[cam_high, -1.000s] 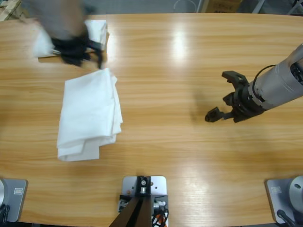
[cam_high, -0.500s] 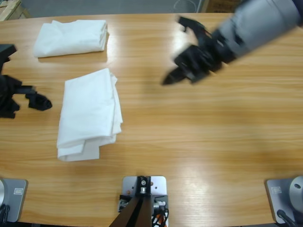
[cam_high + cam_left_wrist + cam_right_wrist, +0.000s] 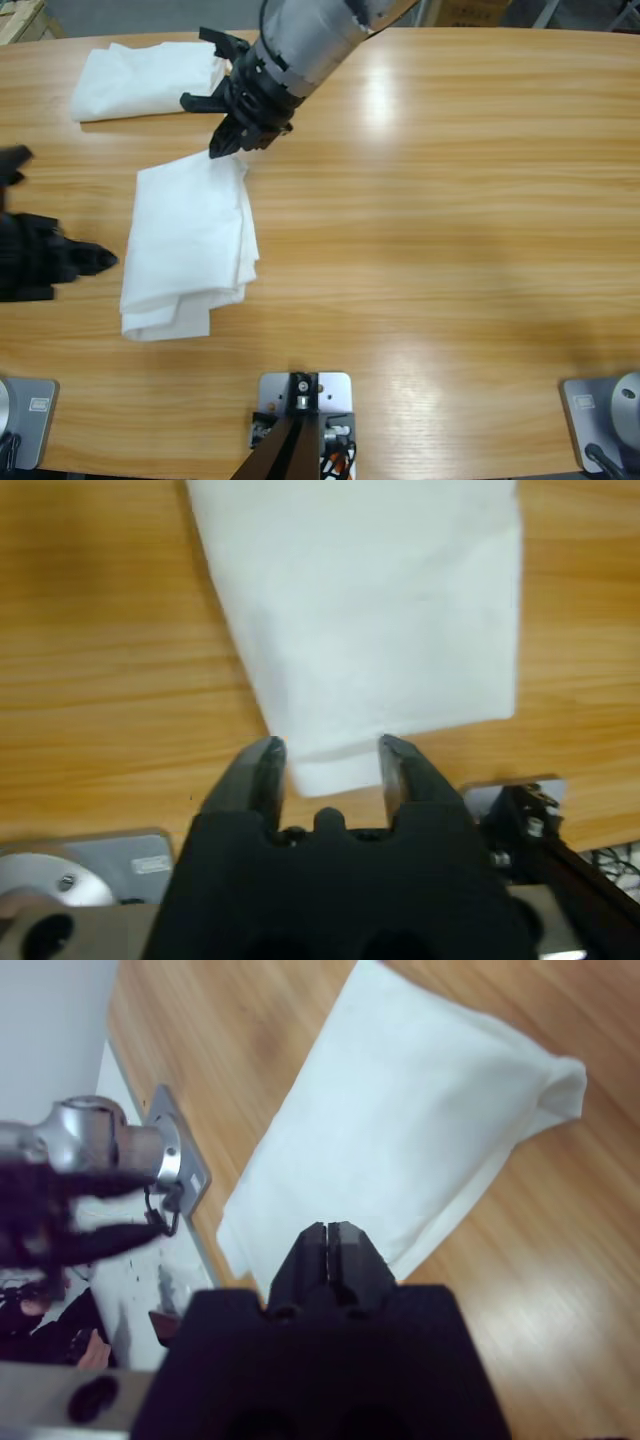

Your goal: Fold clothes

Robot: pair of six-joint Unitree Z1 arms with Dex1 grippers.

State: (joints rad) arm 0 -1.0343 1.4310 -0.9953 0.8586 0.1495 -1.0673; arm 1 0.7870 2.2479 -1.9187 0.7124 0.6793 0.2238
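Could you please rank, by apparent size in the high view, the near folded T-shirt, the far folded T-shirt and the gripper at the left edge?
1. near folded T-shirt
2. far folded T-shirt, partly hidden by an arm
3. gripper at the left edge, cut off by the frame

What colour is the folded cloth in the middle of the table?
Plain white soft folded T-shirt; no visible pattern. Clearest in the high view.

On the long wooden table [image 3: 450,250], a folded plain white cotton T-shirt [image 3: 190,240] lies left of the middle. A second folded white T-shirt [image 3: 150,75] lies behind it (apart). The left black two-jawed gripper [image 3: 330,758] is just left of the first T-shirt, and the right black two-jawed gripper [image 3: 327,1228] is at its far right corner.
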